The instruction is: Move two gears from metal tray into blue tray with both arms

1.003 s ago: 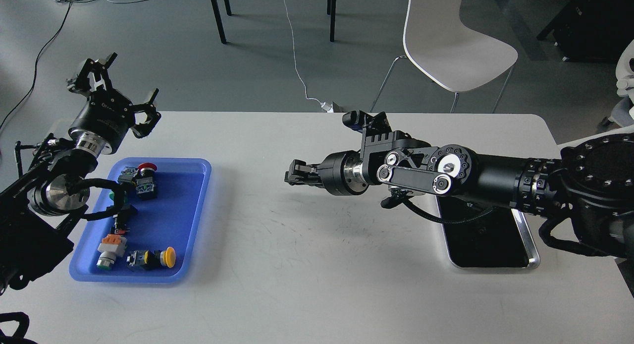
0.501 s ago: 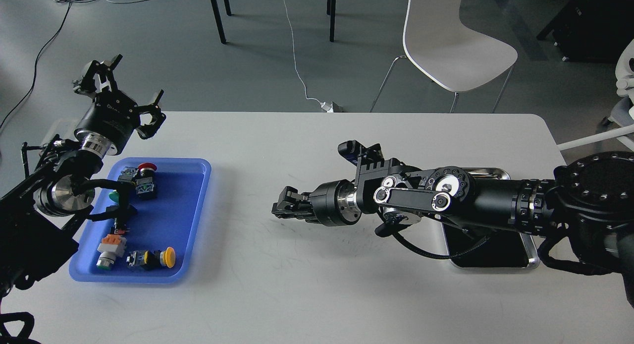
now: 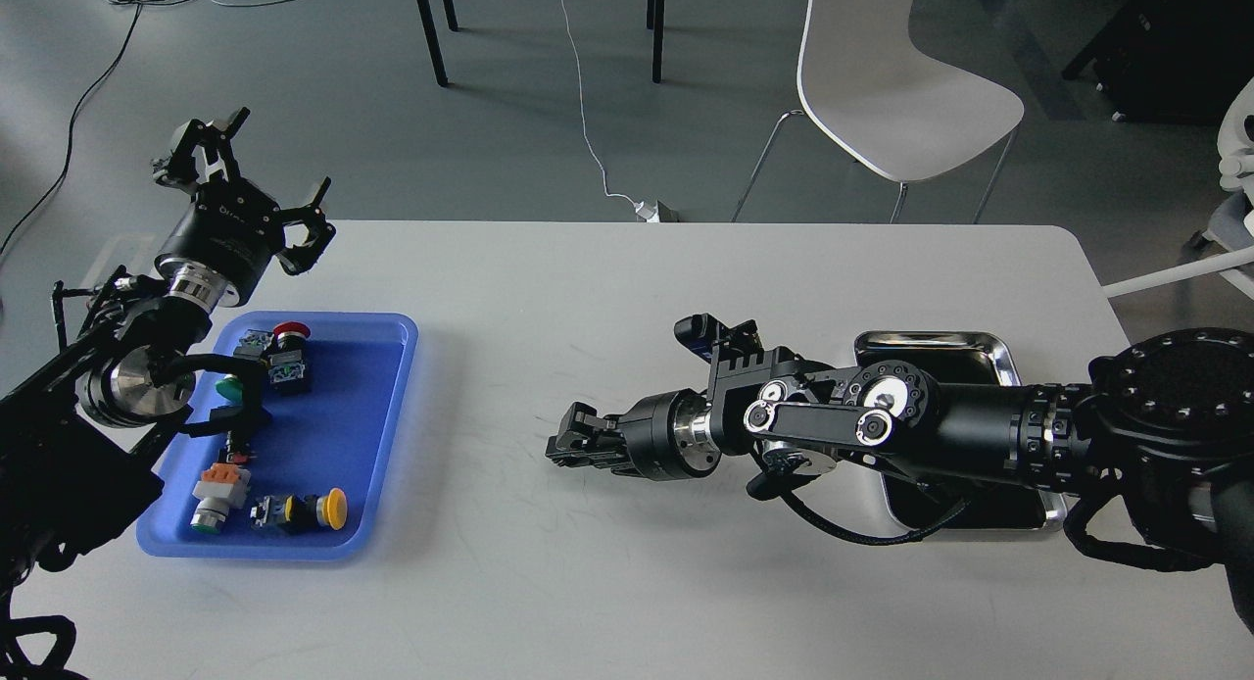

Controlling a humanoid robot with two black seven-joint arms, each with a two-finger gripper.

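Observation:
The blue tray (image 3: 387,386) lies at the table's left and holds several colour-capped push buttons. The metal tray (image 3: 931,340) lies at the right, mostly covered by my right arm. No gears show anywhere; what I see of the steel tray's dark bottom is bare. My left gripper (image 3: 260,182) is open and empty, raised above the table's far-left corner, just beyond the blue tray. My right gripper (image 3: 563,447) hangs low over the table's middle, pointing left toward the blue tray. Its dark fingers sit close together, and I cannot tell whether they hold anything.
Push buttons with a red cap (image 3: 290,331), a green cap (image 3: 231,390) and a yellow cap (image 3: 335,507) lie in the blue tray with an orange-and-white switch (image 3: 220,484). A white chair (image 3: 896,82) stands behind the table's far edge.
My right arm has dropped lower and drawn toward me, uncovering the metal tray's far end, with its gripper now close above the table. My left gripper shifted slightly right.

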